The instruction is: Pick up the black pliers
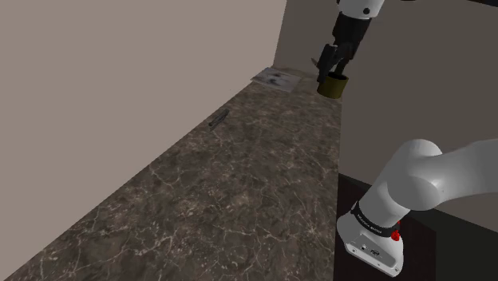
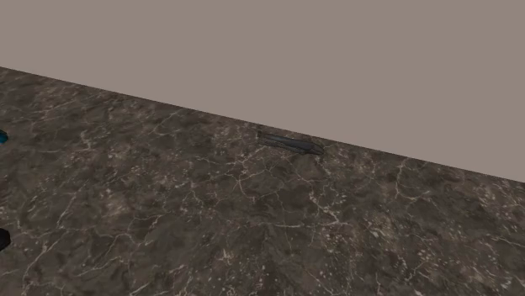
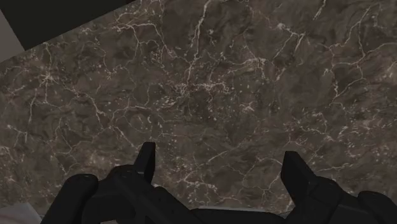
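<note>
Dark brown stone countertop (image 1: 239, 184), veined in white, runs from the robot's stand to a far corner; a plain taupe wall (image 1: 120, 64) borders its long edge on the shoulder view's left. White Franka arm (image 1: 431, 180) rises from the stand at the near end and reaches to the counter's far end; its black gripper (image 1: 328, 68) hangs there, close over an olive cylindrical cup (image 1: 334, 86) by the far edge. Whether gripper and cup touch cannot be told. In the wrist view the gripper (image 3: 220, 168) points down at bare stone, its two fingers (image 3: 145, 162) standing wide apart with nothing between them. A pale flat sheet (image 1: 278, 78) lies in the far corner by the wall.

Black pliers (image 1: 217, 120) rest flat on the counter, right along the wall-side edge, well apart from the gripper; from the gripper they lie across the counter toward the wall and back toward the stand. Their long axis seems to run roughly parallel to the wall; a grasp would likely want the fingers turned to close across that line.

In the second exterior view the pliers (image 2: 290, 143) look like a slim, dark grey sliver lying low on the stone; jaws and handles are too small to tell apart.
</note>
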